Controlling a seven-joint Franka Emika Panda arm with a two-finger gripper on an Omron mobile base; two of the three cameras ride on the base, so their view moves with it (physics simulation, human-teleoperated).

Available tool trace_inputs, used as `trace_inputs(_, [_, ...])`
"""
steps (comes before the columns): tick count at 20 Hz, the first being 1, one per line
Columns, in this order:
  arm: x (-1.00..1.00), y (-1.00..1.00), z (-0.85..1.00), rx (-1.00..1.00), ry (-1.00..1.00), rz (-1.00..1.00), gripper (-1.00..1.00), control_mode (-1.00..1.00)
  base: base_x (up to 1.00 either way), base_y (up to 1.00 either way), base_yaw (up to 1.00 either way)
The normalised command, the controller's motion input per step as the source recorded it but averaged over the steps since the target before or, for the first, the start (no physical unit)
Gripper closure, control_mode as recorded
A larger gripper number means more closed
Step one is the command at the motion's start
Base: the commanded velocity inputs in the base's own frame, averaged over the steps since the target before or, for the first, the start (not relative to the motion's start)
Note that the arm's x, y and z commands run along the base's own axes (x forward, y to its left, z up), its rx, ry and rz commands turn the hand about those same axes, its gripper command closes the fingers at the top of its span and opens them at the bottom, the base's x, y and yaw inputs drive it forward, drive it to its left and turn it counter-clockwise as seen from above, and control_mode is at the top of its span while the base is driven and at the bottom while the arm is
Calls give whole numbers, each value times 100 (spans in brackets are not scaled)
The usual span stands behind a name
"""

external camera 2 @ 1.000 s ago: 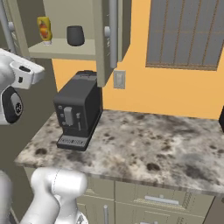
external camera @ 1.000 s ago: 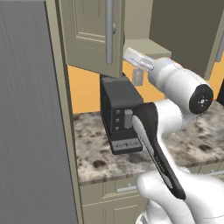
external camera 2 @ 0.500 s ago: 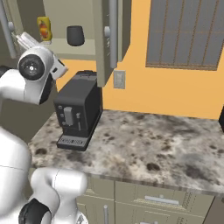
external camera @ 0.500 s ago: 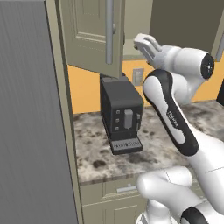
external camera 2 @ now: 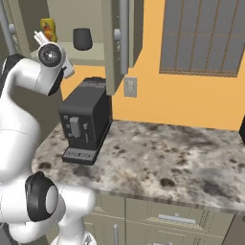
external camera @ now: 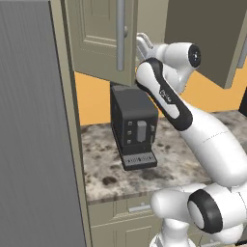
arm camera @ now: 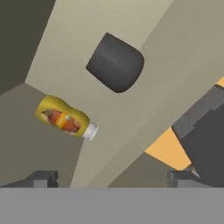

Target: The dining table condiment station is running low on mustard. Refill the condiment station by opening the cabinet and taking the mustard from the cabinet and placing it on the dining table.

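The cabinet (external camera 2: 95, 51) stands open, its door (external camera: 96, 43) with a long silver handle swung out. On its shelf stands the mustard (external camera 2: 48, 29), a small yellow bottle with a reddish label, beside a dark cup (external camera 2: 82, 38). My gripper (external camera 2: 42, 37) is raised in front of the shelf, just below and in front of the mustard, apart from it. In the hand view the mustard (arm camera: 65, 118) lies ahead of my open gripper (arm camera: 111, 179), nearer the left fingertip (arm camera: 41, 178), with nothing between the jaws. The gripper (external camera: 143, 42) shows beside the door edge. The dining table is out of view.
A black coffee machine (external camera: 132, 125) stands on the stone worktop (external camera 2: 167, 158) right under the cabinet. The right door (external camera 2: 115, 43) hangs open next to the shelf. A tall grey panel (external camera: 34, 135) rises at the left. Drawer fronts (external camera 2: 177, 217) run below the worktop.
The arm has swung up and toward the open cabinet. The hand rose and turned to face the shelf with the mustard. The jaws stayed open.
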Motion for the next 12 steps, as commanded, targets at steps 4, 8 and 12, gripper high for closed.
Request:
trace_inputs(4, [16, 48, -5, 8, 1, 7, -100, -100, 0, 0, 0])
trace_inputs(8, [-23, 62, 0, 0, 0, 11, -100, -100, 0, 0, 0])
trace_inputs(12, [-36, 66, 0, 0, 0, 12, -100, -100, 0, 0, 0])
